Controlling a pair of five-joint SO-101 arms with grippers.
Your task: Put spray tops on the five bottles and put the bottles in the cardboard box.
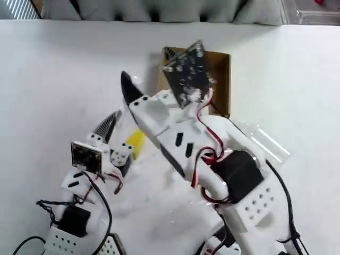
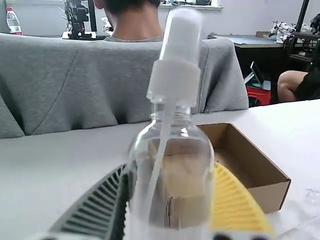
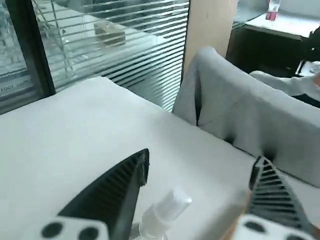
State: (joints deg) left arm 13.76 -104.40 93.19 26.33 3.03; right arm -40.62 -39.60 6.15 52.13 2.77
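A clear bottle [image 2: 170,175] with a white spray top [image 2: 177,55] stands upright between the grey and yellow fingers of my left gripper [image 2: 167,212], which is shut on its body. The open cardboard box [image 2: 250,160] lies just behind it on the white table. In the high view the left gripper [image 1: 121,133] sits left of the box [image 1: 220,79]. My right gripper [image 3: 195,200] hangs open, its two black fingers spread wide. The spray top [image 3: 167,207] shows below, nearer one finger, and neither finger touches it. One black finger [image 1: 127,87] of the right gripper points toward the table's far side.
The right arm's white body [image 1: 212,154] crosses the table's middle and covers part of the box. Crinkled clear plastic [image 1: 268,141] lies to its right. Grey cloth [image 2: 75,85] hangs along the table's far edge. A small clear piece [image 2: 312,195] lies beside the box.
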